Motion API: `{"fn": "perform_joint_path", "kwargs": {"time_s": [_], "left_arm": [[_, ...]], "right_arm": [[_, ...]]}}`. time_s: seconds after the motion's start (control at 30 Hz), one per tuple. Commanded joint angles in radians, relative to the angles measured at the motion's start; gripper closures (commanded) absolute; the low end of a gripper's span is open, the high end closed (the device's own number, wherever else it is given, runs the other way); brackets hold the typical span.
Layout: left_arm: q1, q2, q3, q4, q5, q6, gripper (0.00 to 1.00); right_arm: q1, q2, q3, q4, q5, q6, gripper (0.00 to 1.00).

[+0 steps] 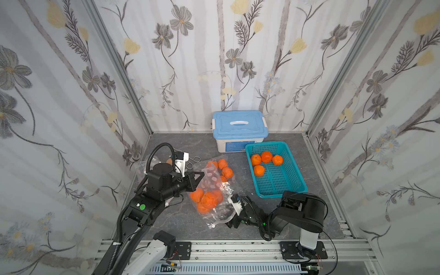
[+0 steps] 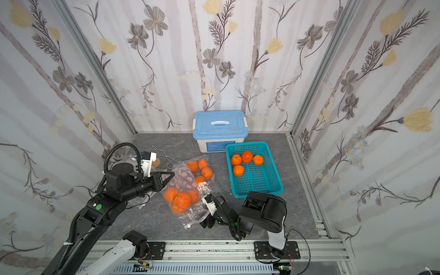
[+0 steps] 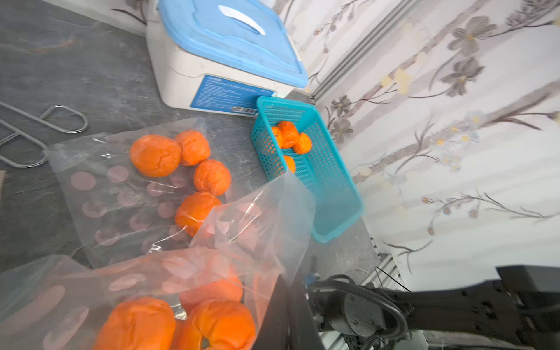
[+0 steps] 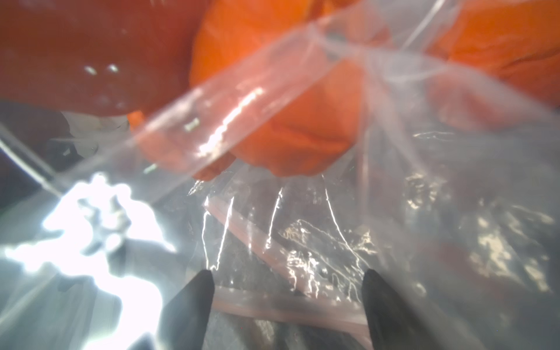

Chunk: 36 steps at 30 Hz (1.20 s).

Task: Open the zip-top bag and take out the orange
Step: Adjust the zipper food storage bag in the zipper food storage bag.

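Observation:
A clear zip-top bag [image 1: 212, 177] [image 2: 184, 178] printed with pink dots is lifted at one edge, and its oranges [image 1: 206, 201] [image 2: 181, 198] are bunched at the low end. My left gripper [image 1: 201, 175] [image 2: 172, 173] [image 3: 288, 291] is shut on the bag's raised film. At the bag's near end my right gripper [image 1: 227, 214] [image 2: 202, 215] [image 4: 288, 281] stands open. The pinkish zip strip [image 4: 272, 303] lies across the gap between its dark fingertips [image 4: 203, 285]. An orange [image 4: 288, 121] shows through the film just beyond.
A second clear bag [image 1: 222, 169] [image 3: 121, 188] holding several oranges lies flat behind the first. To the right stands a teal basket [image 1: 278, 181] [image 2: 259, 181] with several oranges. A blue-lidded box [image 1: 239, 125] sits at the back wall. Metal tongs [image 2: 166, 156] [image 3: 45, 127] lie at the left.

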Motion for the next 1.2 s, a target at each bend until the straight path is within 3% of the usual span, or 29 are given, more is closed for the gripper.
{"fn": "perform_joint_path", "kwargs": {"time_s": [0.0, 0.1, 0.27, 0.33, 0.4, 0.43, 0.53, 0.63, 0.67, 0.8, 0.87, 0.93, 1.07, 1.17], "left_arm": [[0.002, 0.088, -0.02, -0.071, -0.072, -0.013, 1.0], [0.004, 0.182, -0.043, -0.076, -0.07, -0.023, 1.0], [0.019, 0.244, -0.043, -0.063, -0.244, -0.026, 0.99], [0.044, 0.309, -0.017, -0.078, -0.307, -0.016, 0.82], [0.073, 0.393, 0.026, -0.128, -0.394, -0.005, 0.54], [0.089, 0.436, 0.055, -0.166, -0.426, 0.002, 0.46], [0.102, 0.492, 0.119, -0.255, -0.488, 0.034, 0.26], [0.103, 0.416, 0.128, -0.284, -0.521, 0.053, 0.13], [0.103, 0.388, 0.128, -0.29, -0.512, 0.055, 0.14], [0.101, 0.268, 0.066, -0.267, -0.345, 0.018, 0.38], [0.085, 0.227, 0.013, -0.251, -0.283, -0.022, 0.45], [0.06, 0.188, -0.044, -0.223, -0.262, -0.044, 0.55], [0.039, 0.195, -0.142, -0.136, -0.222, -0.083, 0.66], [0.039, 0.251, -0.17, -0.07, -0.294, -0.095, 0.75]], "right_arm": [[0.004, 0.007, 0.007, 0.049, 0.027, -0.023, 0.21], [0.003, 0.006, 0.013, 0.045, 0.04, -0.017, 0.21], [0.005, 0.007, 0.027, 0.017, 0.039, -0.017, 0.2], [0.004, 0.004, 0.031, 0.011, 0.035, -0.018, 0.2], [0.007, 0.001, 0.038, -0.001, 0.033, -0.023, 0.2], [0.005, -0.001, 0.043, -0.014, 0.033, -0.024, 0.2], [0.006, -0.012, 0.05, -0.03, 0.031, -0.026, 0.2], [0.006, -0.023, 0.049, -0.039, 0.03, -0.022, 0.2], [0.006, -0.024, 0.05, -0.04, 0.029, -0.02, 0.2], [0.007, -0.025, 0.057, -0.055, 0.026, -0.023, 0.21], [0.007, -0.028, 0.059, -0.058, 0.026, -0.026, 0.21], [0.005, -0.033, 0.059, -0.061, 0.024, -0.027, 0.21], [0.007, -0.04, 0.064, -0.073, 0.015, -0.029, 0.21], [0.008, -0.053, 0.063, -0.089, 0.012, -0.03, 0.21]]}}
